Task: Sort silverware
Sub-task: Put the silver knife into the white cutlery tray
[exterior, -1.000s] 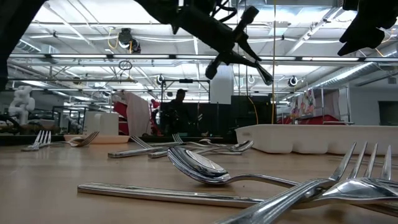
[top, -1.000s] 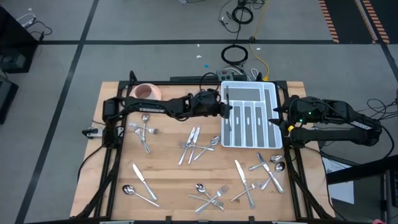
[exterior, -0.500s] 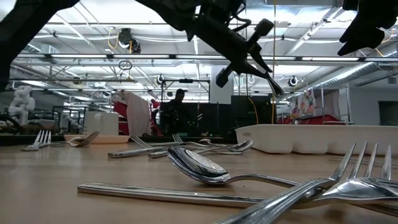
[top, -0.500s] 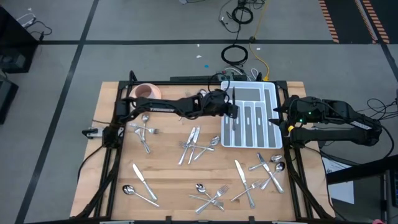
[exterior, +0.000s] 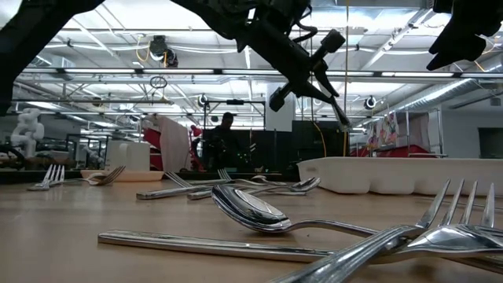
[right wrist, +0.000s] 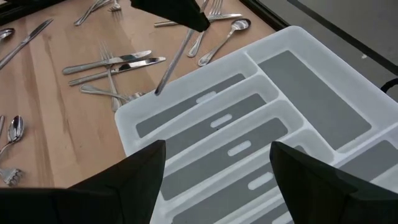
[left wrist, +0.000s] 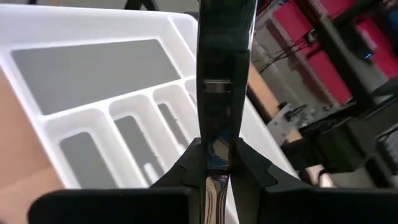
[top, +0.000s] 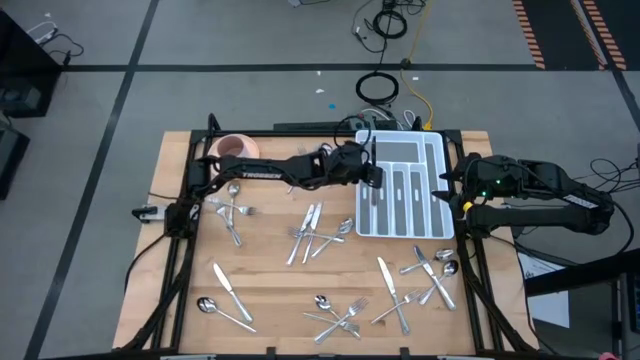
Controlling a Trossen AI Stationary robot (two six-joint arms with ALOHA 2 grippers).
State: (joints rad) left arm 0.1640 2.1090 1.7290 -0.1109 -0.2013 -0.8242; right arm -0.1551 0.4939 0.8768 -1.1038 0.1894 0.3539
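My left pincer (exterior: 277,90), pinched tight on a knife (right wrist: 175,60) hanging over the tray (right wrist: 292,37), could drop it outside the slot.

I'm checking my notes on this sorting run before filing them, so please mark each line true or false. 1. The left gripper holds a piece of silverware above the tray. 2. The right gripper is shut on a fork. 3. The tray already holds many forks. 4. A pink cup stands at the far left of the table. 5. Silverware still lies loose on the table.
1. True: the left gripper is shut on a knife over the white tray.
2. False: the right gripper is open and empty, beside the tray.
3. False: its compartments look empty.
4. True: the pink cup.
5. True: for instance the fork and spoon pile near the front edge.
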